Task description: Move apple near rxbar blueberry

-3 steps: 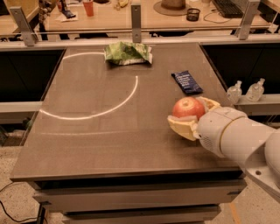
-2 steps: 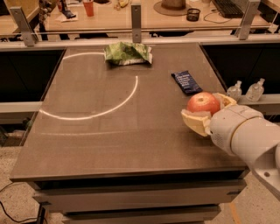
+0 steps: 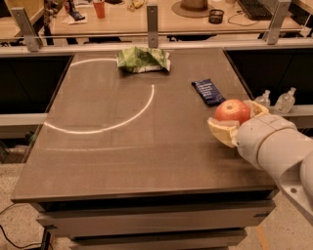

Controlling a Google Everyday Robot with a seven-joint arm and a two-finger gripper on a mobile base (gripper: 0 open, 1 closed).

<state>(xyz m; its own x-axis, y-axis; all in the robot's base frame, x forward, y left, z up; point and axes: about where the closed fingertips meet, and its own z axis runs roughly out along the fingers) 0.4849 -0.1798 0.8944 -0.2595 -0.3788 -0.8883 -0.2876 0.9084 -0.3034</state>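
Since 1.0 s ago, gripper + apple have shifted right and a bit toward the far edge, so they now sit closer to the bar. Smaller step over the last 0.7 s.

Gripper (image 3: 234,118): near the table's right edge, front-right quadrant, coming in from the right on the white arm (image 3: 274,146). Cream fingers (image 3: 222,133) are clamped on the apple (image 3: 233,110), one below-left and one behind-right. The apple sits between them, red-orange, top exposed. Can't tell whether the apple touches the table top or is lifted just clear.

rxbar blueberry (image 3: 208,91): flat on the table, just beyond the apple and slightly left of it, long axis angled toward the far edge. Near the apple, with no gap showing between them in this view, though not touching.

Table (image 3: 122,161): dark top with a white arc line (image 3: 142,110) curving across the left-centre.

Green-and-white snack bag (image 3: 143,59): crumpled, at the far edge centre, well apart from the bar and apple.

Off the table's right side: two small clear bottles (image 3: 285,101), just behind the arm.

Far bench: red cup (image 3: 99,8).
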